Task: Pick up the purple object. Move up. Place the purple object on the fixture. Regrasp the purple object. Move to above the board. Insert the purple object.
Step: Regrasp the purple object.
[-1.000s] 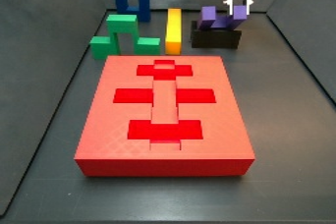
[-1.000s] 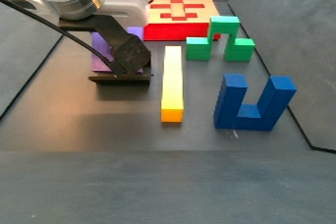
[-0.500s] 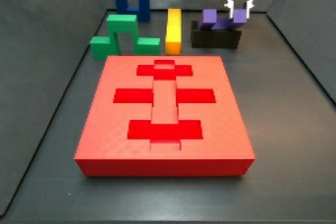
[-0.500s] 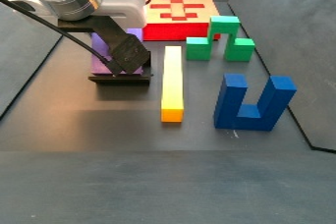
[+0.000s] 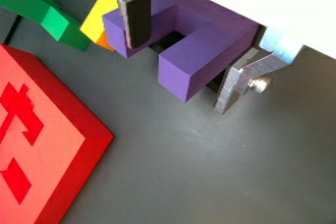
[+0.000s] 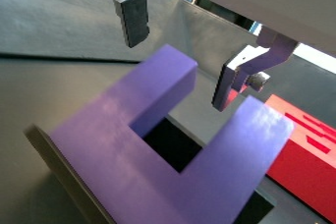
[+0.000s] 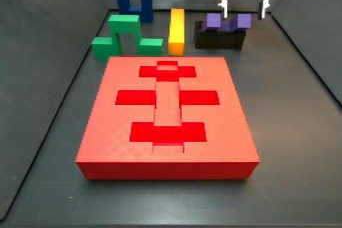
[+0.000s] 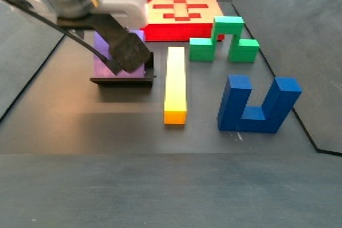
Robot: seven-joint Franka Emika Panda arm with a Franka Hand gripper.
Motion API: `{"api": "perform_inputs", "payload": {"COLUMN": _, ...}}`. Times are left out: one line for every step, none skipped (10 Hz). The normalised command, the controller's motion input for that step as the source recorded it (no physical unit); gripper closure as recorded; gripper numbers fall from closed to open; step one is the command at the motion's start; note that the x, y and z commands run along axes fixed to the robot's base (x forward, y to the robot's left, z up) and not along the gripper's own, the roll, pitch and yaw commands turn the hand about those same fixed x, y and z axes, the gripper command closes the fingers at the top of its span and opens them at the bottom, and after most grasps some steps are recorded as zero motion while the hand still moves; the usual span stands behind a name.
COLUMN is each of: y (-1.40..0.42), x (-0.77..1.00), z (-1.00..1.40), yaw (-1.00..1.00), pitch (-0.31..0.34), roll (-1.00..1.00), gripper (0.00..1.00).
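The purple object (image 7: 223,20) rests on the fixture (image 7: 221,39) at the far end of the dark tabletop (image 7: 294,162), prongs up; the end effector (image 7: 245,5) hangs just above it, fingers spread wide and clear of the prongs in the second wrist view (image 5: 188,56) (image 6: 184,56); beside the fixture lies a yellow bar (image 8: 175,84), then a green block (image 8: 221,40), a blue block (image 8: 259,104) and the red board (image 7: 168,117); dark walls enclose the surface; the side and wrist views all show the fixture's base plate (image 8: 123,81).
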Motion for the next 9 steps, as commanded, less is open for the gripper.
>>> {"api": "perform_inputs", "payload": {"y": 0.0, "x": 0.23, "z": 0.49, "yaw": -0.02, "pitch": 0.149, "roll": 0.78, "gripper": 0.0}}
{"api": "perform_inputs", "payload": {"y": 0.0, "x": 0.16, "z": 0.41, "yaw": 0.0, "pitch": 0.154, "roll": 0.83, "gripper": 0.0}}
{"api": "perform_inputs", "payload": {"y": 0.0, "x": 0.21, "z": 0.42, "yaw": 0.0, "pitch": 0.191, "roll": 0.85, "gripper": 0.0}}
{"api": "perform_inputs", "payload": {"y": -0.01, "x": 0.18, "z": 0.31, "yaw": 0.0, "pitch": 0.177, "roll": 0.94, "gripper": 0.0}}
{"api": "perform_inputs", "payload": {"y": -0.03, "x": 0.18, "z": 0.28, "yaw": 0.0, "pitch": 0.169, "roll": 0.95, "gripper": 0.0}}
{"api": "perform_inputs", "payload": {"y": -0.1, "x": 0.3, "z": 0.29, "yaw": 0.0, "pitch": 0.151, "roll": 0.85, "gripper": 0.0}}
{"api": "perform_inputs", "payload": {"y": -0.13, "x": 0.29, "z": 0.11, "yaw": 0.0, "pitch": 0.114, "roll": 0.87, "gripper": 0.0}}
{"api": "perform_inputs", "payload": {"y": -0.13, "x": 0.24, "z": 0.02, "yaw": 0.0, "pitch": 0.086, "roll": 0.96, "gripper": 0.0}}
{"api": "perform_inputs", "payload": {"y": -0.15, "x": 0.21, "z": 0.0, "yaw": 0.0, "pitch": 0.074, "roll": 1.0, "gripper": 0.0}}
